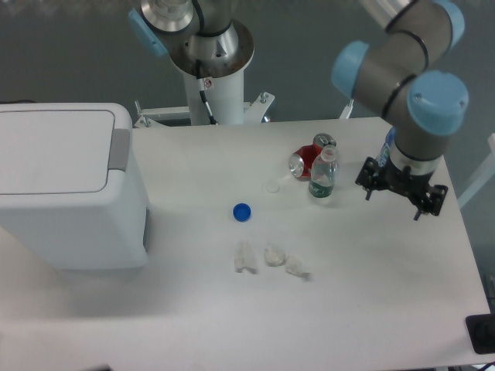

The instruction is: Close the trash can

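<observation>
The trash can [66, 185] is a big white boxy bin at the table's left side, its flat lid lying down flat, with a grey hinge strip [118, 143] on its right. My gripper [394, 202] hangs over the right part of the table, far from the bin, pointing down. Its fingers are spread apart and hold nothing.
A red can [307, 160] lies on its side and a small clear bottle [323, 174] stands right of centre. The arm partly hides a blue bottle [389, 144]. A blue cap [242, 211], a small clear cap [271, 186] and crumpled white paper bits [267, 259] lie mid-table. The robot base [209, 62] is at the back.
</observation>
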Action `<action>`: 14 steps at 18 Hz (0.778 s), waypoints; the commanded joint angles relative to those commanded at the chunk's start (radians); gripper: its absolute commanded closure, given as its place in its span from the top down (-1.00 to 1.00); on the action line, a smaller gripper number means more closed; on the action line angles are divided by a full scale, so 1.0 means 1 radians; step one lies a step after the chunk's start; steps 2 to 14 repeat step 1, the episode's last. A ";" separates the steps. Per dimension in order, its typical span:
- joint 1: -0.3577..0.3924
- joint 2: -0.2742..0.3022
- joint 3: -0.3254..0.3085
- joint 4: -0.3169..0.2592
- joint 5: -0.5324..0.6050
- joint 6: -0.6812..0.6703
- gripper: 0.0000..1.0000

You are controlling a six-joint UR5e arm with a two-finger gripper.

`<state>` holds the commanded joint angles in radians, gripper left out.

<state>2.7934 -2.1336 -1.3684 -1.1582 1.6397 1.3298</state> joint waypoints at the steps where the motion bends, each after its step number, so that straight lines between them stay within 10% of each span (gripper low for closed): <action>1: 0.000 -0.005 0.000 0.000 0.000 0.008 1.00; 14: 0.000 -0.005 0.000 0.000 0.000 0.008 1.00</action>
